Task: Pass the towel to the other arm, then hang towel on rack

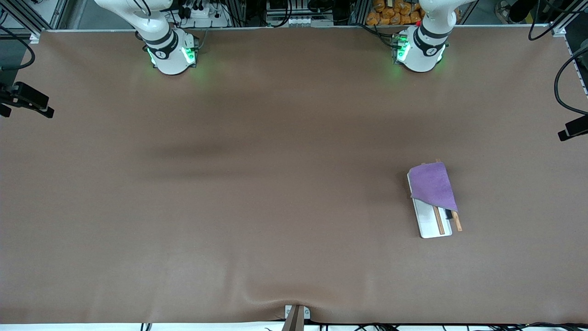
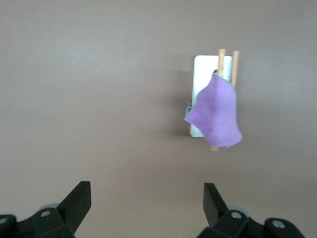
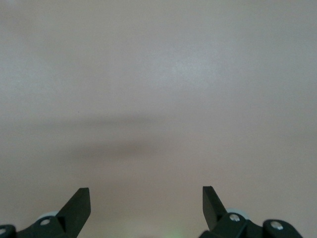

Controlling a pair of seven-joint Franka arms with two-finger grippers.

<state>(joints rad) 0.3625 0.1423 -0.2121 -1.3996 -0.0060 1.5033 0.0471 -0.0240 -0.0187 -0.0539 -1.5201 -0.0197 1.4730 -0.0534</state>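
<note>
Towel (image 1: 433, 185) draped over rack (image 1: 432, 223) rods; both pincers open

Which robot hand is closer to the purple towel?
Left. The left gripper hangs open above the table with the towel on the rack in its view; the right gripper sees only bare table.

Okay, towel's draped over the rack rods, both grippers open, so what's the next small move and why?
Probably none beyond shifting the left arm while holding the right arm still: the towel already hangs over the rack rods, and the left gripper and right gripper are open, empty, high above the table.
</note>
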